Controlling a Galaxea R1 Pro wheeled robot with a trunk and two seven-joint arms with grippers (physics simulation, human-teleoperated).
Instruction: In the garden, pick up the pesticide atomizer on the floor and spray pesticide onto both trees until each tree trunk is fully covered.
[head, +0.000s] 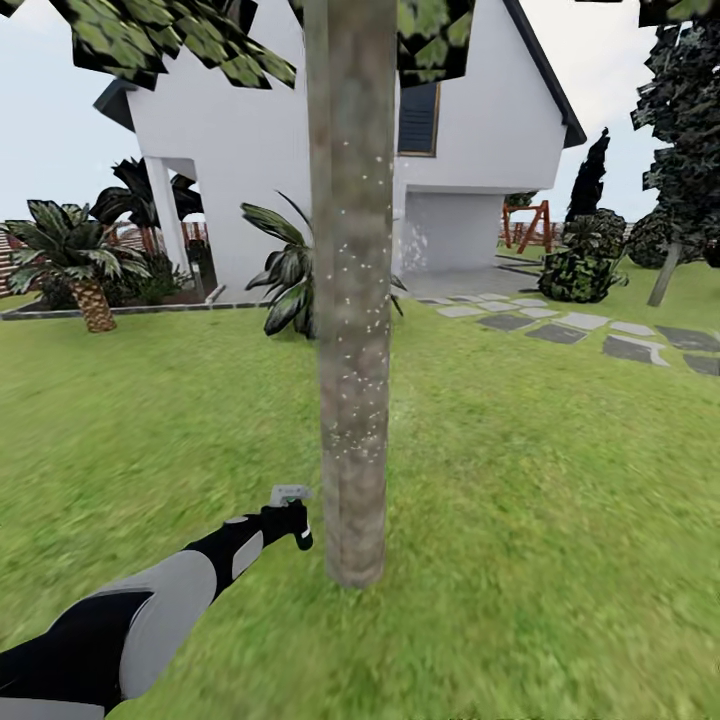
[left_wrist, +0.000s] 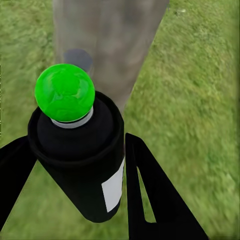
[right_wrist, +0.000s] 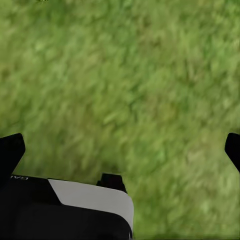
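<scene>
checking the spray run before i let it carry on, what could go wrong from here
1. Coverage: white pesticide specks sit mostly on the middle of the tree trunk; its base looks bare, so it may end up only partly covered.
2. Collision: the left pincer holds the pesticide atomizer low and close beside the trunk, so a swing could knock it.
3. Grip: the bottle sits tilted between the fingers and could slip.

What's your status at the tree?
Left gripper shut on pesticide atomizer, beside tree trunk. Pesticide specks on trunk. Right gripper open over grass. Nothing in the way.
</scene>
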